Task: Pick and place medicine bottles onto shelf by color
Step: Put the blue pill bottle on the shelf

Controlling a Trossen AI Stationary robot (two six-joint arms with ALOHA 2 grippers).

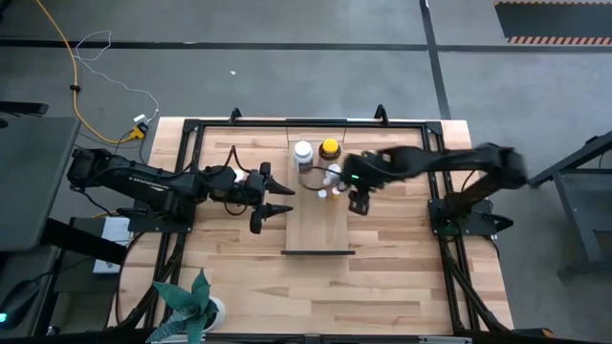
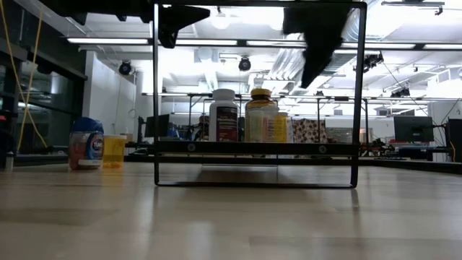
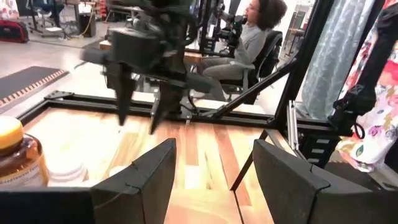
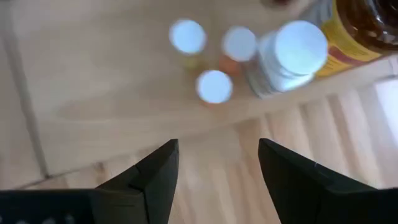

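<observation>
The shelf [image 1: 316, 225] is a light plank with a dark strip at its near end, raised on a black frame [image 2: 253, 147]. At its far end stand a white-capped bottle [image 1: 303, 151], a yellow-capped amber bottle [image 1: 330, 148], a smaller white bottle [image 1: 334, 174] and tiny white-capped orange ones [image 1: 325, 191]. In the right wrist view the tiny caps [image 4: 214, 86], the white bottle [image 4: 292, 53] and the amber bottle [image 4: 354, 25] show from above. My right gripper [image 1: 359, 201] [image 4: 217, 168] is open over the shelf's right edge, beside them. My left gripper [image 1: 273, 204] [image 3: 214, 174] is open, left of the shelf.
A blue-capped bottle [image 2: 86, 143] and a small yellow-orange one [image 2: 114, 150] stand on the table left of the shelf in the low view. A potted plant [image 1: 191, 301] is at the near left corner. A seated person [image 3: 249, 43] is beyond the table.
</observation>
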